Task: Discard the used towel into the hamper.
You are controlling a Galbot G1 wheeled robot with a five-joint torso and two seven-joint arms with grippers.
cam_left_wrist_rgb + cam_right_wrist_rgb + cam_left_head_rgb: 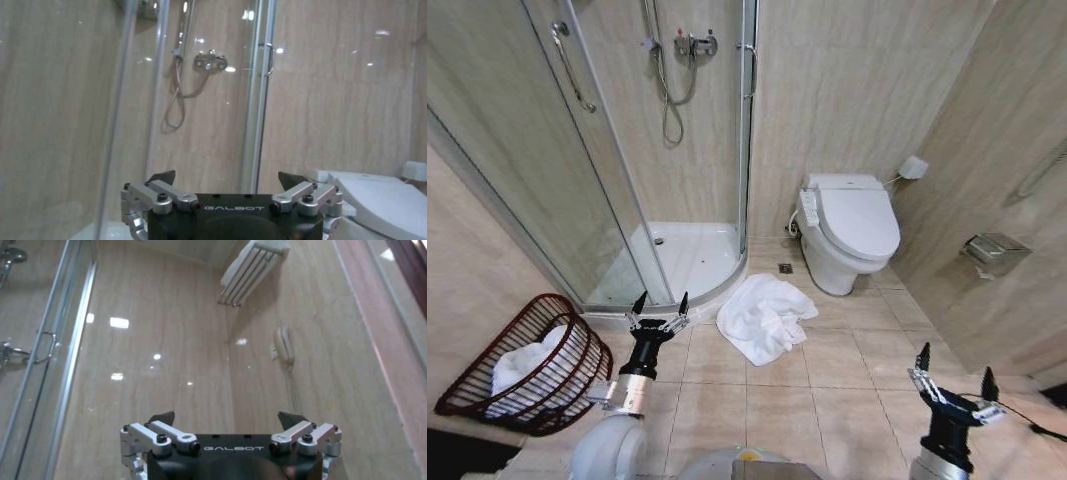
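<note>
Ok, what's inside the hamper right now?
White cloth, likely a towel, lies bunched inside the hamper. What is beneath it is covered. Another white towel lies on the floor by the shower. Left gripper and right gripper are open, empty.

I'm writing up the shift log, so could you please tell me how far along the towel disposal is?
It has hardly begun. The used towel lies crumpled on the floor tiles between the shower tray and the toilet. The hamper already holds white cloth. Nothing is in hand: the left gripper and right gripper are both open. Grasping, carrying and dropping remain.
</note>
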